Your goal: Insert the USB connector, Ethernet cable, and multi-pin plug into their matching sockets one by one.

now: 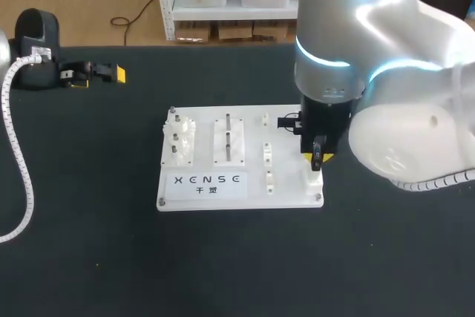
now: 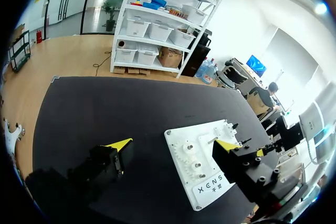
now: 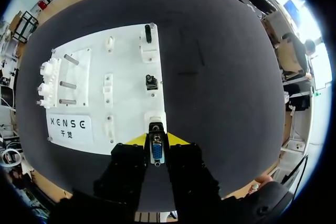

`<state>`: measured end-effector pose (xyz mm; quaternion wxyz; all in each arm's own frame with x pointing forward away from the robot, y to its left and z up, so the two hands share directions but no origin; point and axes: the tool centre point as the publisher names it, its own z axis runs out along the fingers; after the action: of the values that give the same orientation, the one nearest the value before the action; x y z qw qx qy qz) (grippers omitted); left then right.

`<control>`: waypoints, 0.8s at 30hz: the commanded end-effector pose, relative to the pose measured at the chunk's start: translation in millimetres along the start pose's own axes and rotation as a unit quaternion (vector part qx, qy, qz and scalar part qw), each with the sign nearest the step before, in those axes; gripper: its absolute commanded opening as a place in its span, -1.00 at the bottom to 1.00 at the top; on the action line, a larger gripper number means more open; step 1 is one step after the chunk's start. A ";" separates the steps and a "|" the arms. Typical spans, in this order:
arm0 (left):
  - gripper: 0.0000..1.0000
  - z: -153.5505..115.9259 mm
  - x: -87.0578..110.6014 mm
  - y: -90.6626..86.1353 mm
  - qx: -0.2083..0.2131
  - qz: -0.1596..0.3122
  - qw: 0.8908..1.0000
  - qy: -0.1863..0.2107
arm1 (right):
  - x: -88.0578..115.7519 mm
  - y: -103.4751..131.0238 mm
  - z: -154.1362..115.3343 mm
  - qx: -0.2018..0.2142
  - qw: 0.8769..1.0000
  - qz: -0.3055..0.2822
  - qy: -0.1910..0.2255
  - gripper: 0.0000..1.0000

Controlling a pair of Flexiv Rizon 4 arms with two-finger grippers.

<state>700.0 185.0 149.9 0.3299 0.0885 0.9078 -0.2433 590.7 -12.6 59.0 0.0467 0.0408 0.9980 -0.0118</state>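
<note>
Right wrist view: my right gripper [image 3: 157, 141] pinches blue-faced metal multi-pin plug [image 3: 156, 153] by its sides; likely rigid, light, pins fragile.

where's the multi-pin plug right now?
The multi-pin plug is held between the right gripper's fingers, right over the white socket block at the right front corner of the white board in the head view.

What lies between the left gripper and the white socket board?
Only bare black table; the head view shows nothing else between the left gripper and the white socket board.
</note>
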 end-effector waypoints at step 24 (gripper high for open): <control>1.00 0.0 0.0 0.0 0.000 0.000 1.000 0.000 | -7.1 8.1 -23.9 0.016 0.999 -0.005 -0.043 1.00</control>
<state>700.0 185.0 149.9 0.3299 0.0885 0.9078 -0.2433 607.8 -3.8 67.4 0.0555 0.0351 0.9974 -0.0302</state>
